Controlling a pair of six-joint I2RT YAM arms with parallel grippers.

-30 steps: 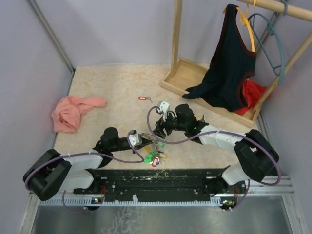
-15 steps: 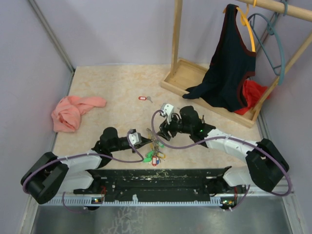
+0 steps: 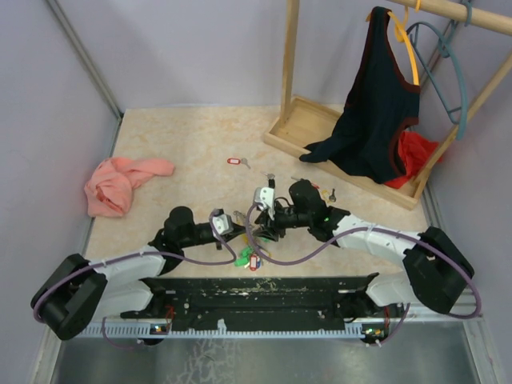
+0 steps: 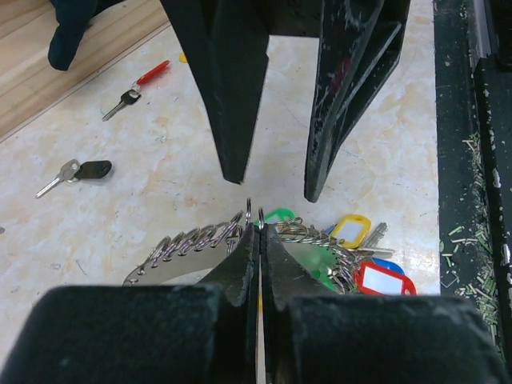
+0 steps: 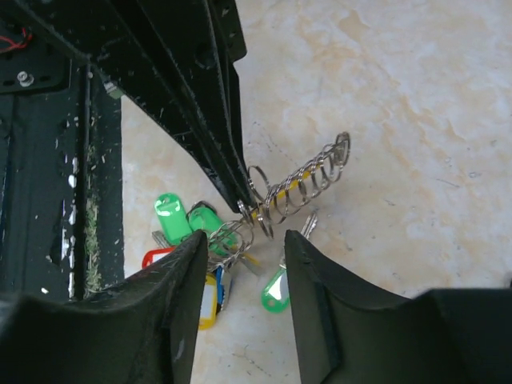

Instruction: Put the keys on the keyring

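My left gripper [image 4: 258, 232] is shut on the thin wire of the keyring [image 4: 192, 240], which carries a row of small silver rings. It holds it a hand's width above the table near the front edge [image 3: 238, 222]. A bunch of green, yellow, red and blue tagged keys [image 4: 360, 256] hangs from the ring onto the table. My right gripper [image 5: 246, 240] stands open facing the left fingertips [image 5: 240, 204], close to the keyring [image 5: 308, 176]. A loose green-tagged key [image 5: 274, 288] lies on the table below its gap. A red-tagged key [image 3: 234, 161] and a black-headed key [image 3: 330, 194] lie farther back.
A pink cloth [image 3: 120, 184] lies at the left. At the back right stands a wooden rack base [image 3: 300, 120] with a dark garment [image 3: 376, 120], a red cloth [image 3: 416, 148] and a teal hanger [image 3: 448, 72]. The black mounting rail [image 3: 264, 292] runs along the near edge.
My right gripper has moved nearer, up to the keyring, and its jaws have narrowed. The black-headed key now shows behind it. The left gripper stays shut on the ring.
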